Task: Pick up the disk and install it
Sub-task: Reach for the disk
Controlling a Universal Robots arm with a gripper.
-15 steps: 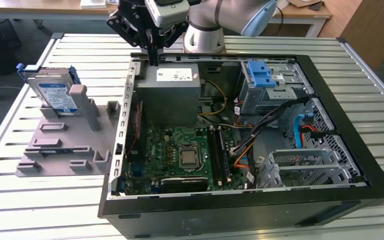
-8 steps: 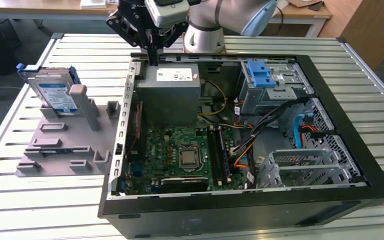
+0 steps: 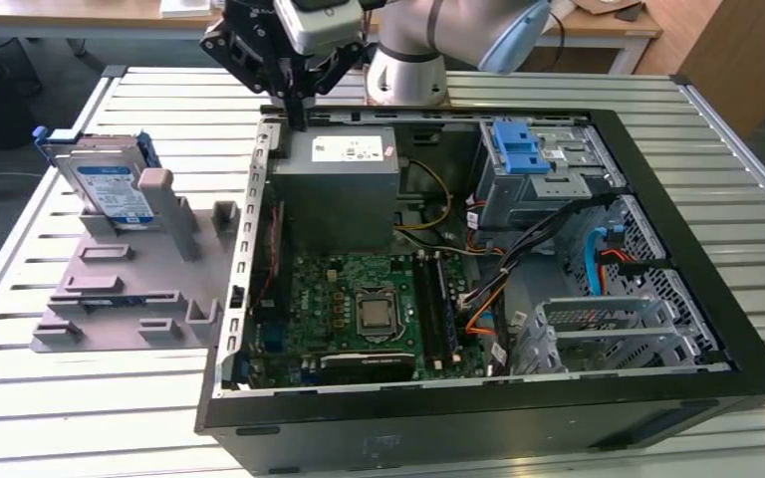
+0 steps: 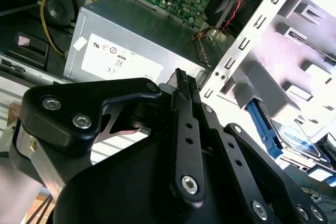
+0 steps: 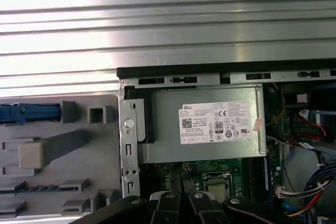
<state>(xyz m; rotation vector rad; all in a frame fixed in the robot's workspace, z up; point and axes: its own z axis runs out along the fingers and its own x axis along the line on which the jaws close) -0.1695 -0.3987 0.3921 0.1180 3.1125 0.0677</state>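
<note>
Nearest in the exterior view: open PC case [image 3: 489,423], laid flat on slatted counter [image 3: 64,418], side panel off, prob. so the bays can be reached from above. Inside, green mobo [image 3: 363,304] w/ CPU in its socket; perforated metal cage [image 3: 609,329] toward the exterior view's right.

Beside the case on the exterior view's left: grey holder [image 3: 124,299], w/ the disk [image 3: 107,189] stood on edge in a slot at its far end. Blue rails showing, top edge free; looks set that way for a grab from above. Untouched, not yet picked.

Further back: grey PSU box [image 3: 336,164] w/ white label, blue latch [image 3: 526,149] on the bay at the case's far side.

Above the case's far corner, by the PSU box: hand [image 3: 298,118], fingers pressed together, gripping nothing, pointing down. Well apart from the disk, case wall between.

Farthest: robot arm [image 3: 416,40] behind the case.
</note>
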